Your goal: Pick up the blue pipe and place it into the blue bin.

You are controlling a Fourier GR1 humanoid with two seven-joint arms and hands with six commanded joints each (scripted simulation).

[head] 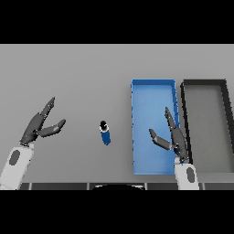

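A short blue pipe (pixel 105 133) with a dark end lies on the grey table, a little left of the blue bin (pixel 153 93). The bin is a long open tray with nothing in it. My right hand (pixel 177 138) hovers over the bin's near right part, open, fingers straight and thumb spread toward the left. It holds nothing and stands well to the right of the pipe. My left hand (pixel 39 126) is at the left of the table, open and idle, apart from the pipe.
A dark grey bin (pixel 226 105) of the same shape stands right beside the blue one, at the table's right side. The grey table (pixel 68 77) stretches bare behind and left of the pipe.
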